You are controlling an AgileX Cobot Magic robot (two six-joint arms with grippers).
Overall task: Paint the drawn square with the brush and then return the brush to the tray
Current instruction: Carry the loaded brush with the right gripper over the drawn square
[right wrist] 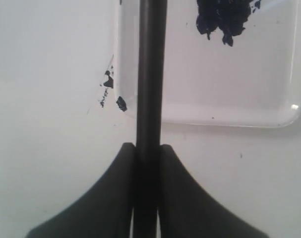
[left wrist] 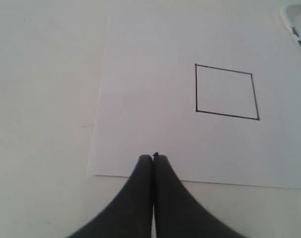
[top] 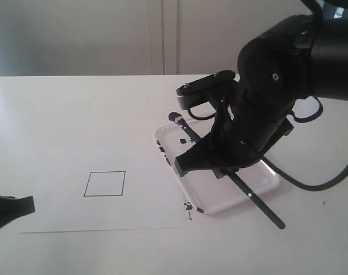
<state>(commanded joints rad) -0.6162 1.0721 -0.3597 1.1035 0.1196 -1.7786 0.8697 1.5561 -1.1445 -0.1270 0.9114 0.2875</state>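
By the surface's [top: 76,103] near left edge, the left gripper [left wrist: 152,157] is pressed closed on nothing, at the edge of the paper [top: 65,172]. Farther in, the drawn square [top: 105,183] is blank white inside. Toward the right edge, the right gripper [right wrist: 148,146] clamps the brush [top: 262,206], which slants across the paint-smeared tray [top: 225,195], handle end past its near rim.

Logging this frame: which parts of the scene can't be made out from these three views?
- Tip of the brush: small and blurred at the far corner of the tray in the exterior view, and cut off by the frame edge in the right wrist view.
- Middle of its handle: hidden in the exterior view by the right gripper and its arm.
- The left gripper: cut off by the frame edge in the exterior view.
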